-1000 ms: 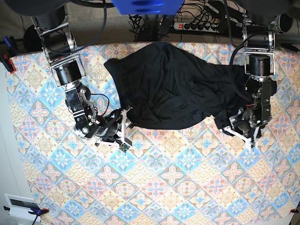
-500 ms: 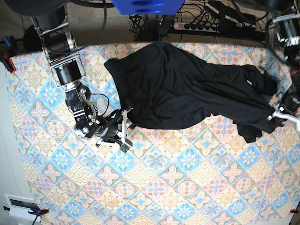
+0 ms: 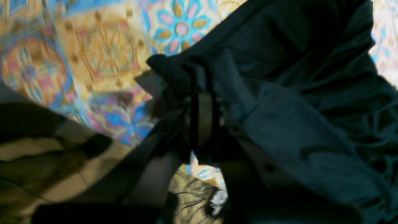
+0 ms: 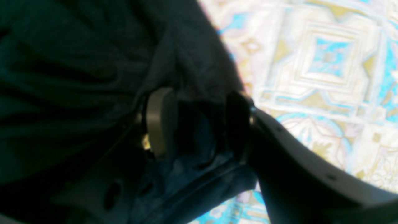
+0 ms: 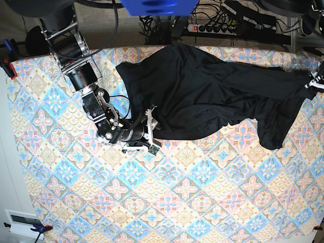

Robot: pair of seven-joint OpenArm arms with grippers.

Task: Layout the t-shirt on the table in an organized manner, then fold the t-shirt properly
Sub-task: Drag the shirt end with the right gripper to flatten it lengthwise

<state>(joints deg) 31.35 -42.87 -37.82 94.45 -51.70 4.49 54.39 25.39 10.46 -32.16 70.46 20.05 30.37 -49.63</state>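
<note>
Across the far half of the counter the black t-shirt is spread in a long, wrinkled shape, from the middle of the far edge out to the base view's right edge. One loose flap of it hangs down toward the near side on that right part. At the shirt's near left corner the right end effector is seen; in the right wrist view its two fingers are parted, with dark cloth lying between them, so it is not closed tight on the shirt. At the far right edge the left end effector is only partly seen in the base view. In the left wrist view this end effector is shut on a bunched fold of the shirt, and the cloth lies at and beyond its fingertips. Behind the counter a power strip with many black cables is seen, and a blue thing sits at the top middle. A small white box is seen at the near left corner.
</note>
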